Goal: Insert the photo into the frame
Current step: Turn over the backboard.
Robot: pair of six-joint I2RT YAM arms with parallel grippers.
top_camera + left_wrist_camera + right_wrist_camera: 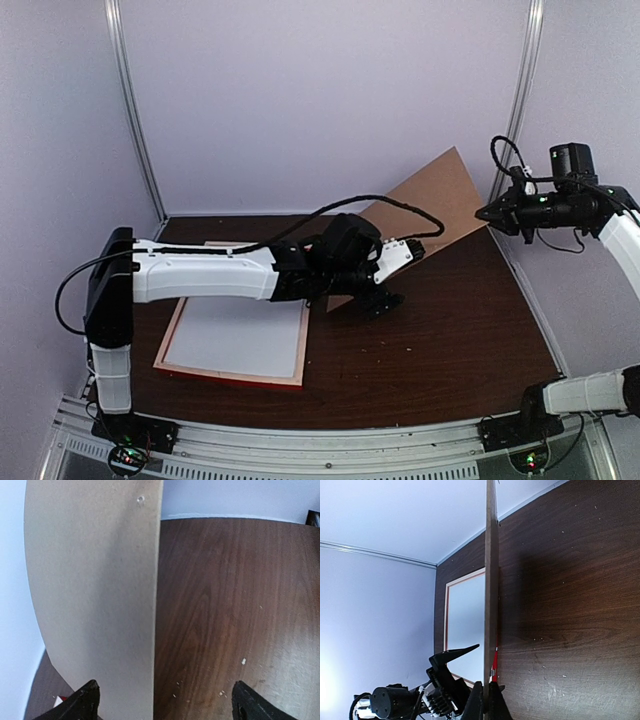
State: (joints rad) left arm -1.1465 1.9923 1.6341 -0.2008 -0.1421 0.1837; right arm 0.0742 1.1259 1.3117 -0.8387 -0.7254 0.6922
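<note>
Right gripper (488, 212) clamps the tilted brown board (437, 195) by its corner — left gripper (383, 300) gapes wide, holding nothing, at its lower edge.

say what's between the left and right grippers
The brown board, tilted: right gripper pinches its high corner, open left gripper at its low edge. Top view.

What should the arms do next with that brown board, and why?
Probably the left pincer should close on the brown board, to bring it to the frame. The right pincer pinches the board's raised corner, while the left pincer stands open near the low end, gripping nothing.
</note>
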